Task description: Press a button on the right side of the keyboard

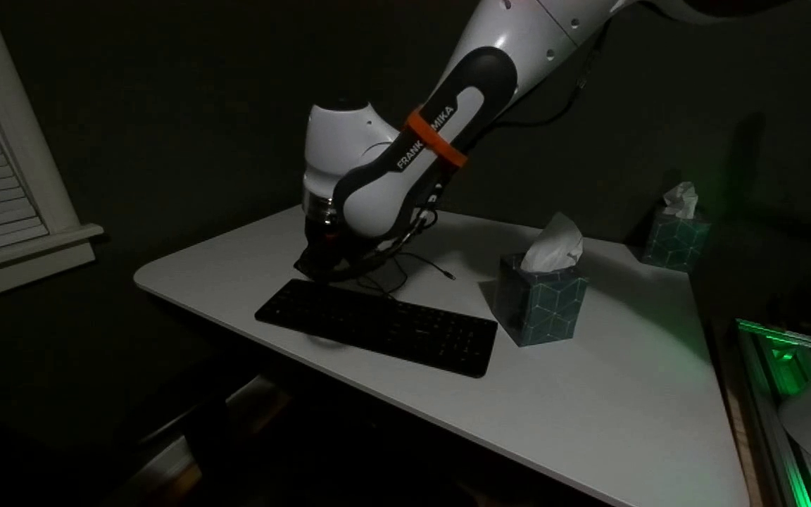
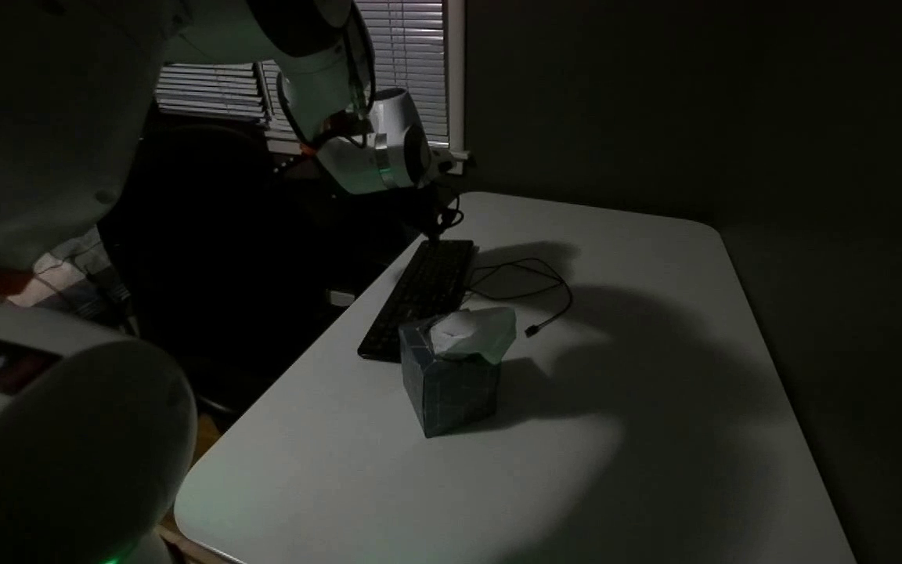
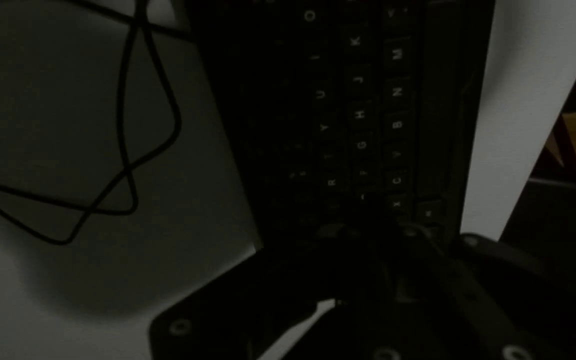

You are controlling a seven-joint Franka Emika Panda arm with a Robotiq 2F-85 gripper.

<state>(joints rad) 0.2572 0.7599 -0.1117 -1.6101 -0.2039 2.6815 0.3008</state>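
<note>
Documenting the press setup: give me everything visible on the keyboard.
The keyboard is long, flat and black, plastic-looking, with pale key lettering. A thin dark cable meets its long edge opposite the space bar. It lies keys-up on the white table, near the table's edge, one end close to a teal tissue box. The pincer is at the opposite end; contact is too dark to judge.

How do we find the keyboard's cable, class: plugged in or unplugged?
Unplugged: in both exterior views, the plug on the cable lies loose on the table, in no socket.
</note>
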